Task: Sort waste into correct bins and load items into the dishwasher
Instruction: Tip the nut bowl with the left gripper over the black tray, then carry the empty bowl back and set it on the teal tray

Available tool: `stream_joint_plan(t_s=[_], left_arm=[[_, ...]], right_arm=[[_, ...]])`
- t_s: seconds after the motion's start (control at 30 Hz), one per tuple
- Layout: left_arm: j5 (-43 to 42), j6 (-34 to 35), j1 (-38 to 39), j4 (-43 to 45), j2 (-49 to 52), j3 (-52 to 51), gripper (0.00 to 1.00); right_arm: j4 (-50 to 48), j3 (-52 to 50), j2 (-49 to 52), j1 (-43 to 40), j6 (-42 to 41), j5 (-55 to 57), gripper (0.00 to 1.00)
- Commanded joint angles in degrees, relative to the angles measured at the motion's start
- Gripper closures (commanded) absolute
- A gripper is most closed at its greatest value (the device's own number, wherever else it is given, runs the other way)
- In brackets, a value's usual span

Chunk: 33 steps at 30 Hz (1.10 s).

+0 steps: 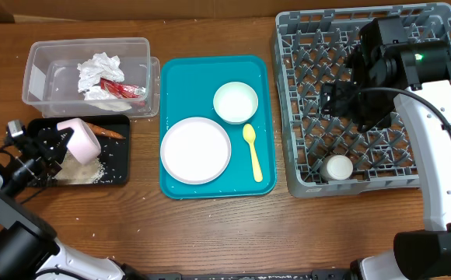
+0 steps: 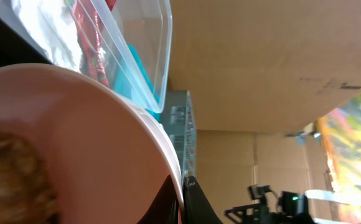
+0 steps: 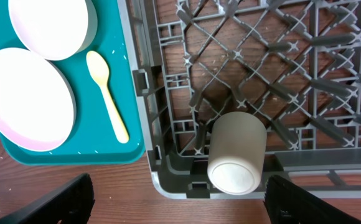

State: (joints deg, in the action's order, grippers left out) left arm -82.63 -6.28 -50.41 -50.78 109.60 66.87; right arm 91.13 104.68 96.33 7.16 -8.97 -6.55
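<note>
— Two claws were logged; largest item?
— Dish rack [image 1: 284, 117], grey, under the right claw [image 3: 179, 180], which was spread wide, holding nothing.
— Next?
— Black tray [image 1: 119, 148], beneath the left claw [image 1: 58, 142], which was clamped on a tilted pale bowl [image 1: 82, 140].
— Smallest?
— White cup [image 3: 236, 152], standing upside down in the rack, just ahead of the right claw.
</note>
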Motion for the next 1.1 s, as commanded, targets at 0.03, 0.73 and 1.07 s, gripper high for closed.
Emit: stream_joint_plan(t_s=[0.03, 0.73, 1.07], left_arm=[[-8.0, 3.8, 1.3, -0.3, 0.6, -0.4, 0.96], [10.4, 2.7, 26.0, 1.4, -12.2, 14.4, 0.96], [73.3, 3.8, 59.1, 11.0, -11.7, 22.2, 0.96]], right_arm=[[-0.8, 1.0, -1.1, -0.2, 0.4, 0.9, 0.09], [-0.8, 1.0, -1.1, -0.2, 0.4, 0.9, 0.07], [-0.7, 1.0, -1.1, -0.2, 0.4, 0.9, 0.07]])
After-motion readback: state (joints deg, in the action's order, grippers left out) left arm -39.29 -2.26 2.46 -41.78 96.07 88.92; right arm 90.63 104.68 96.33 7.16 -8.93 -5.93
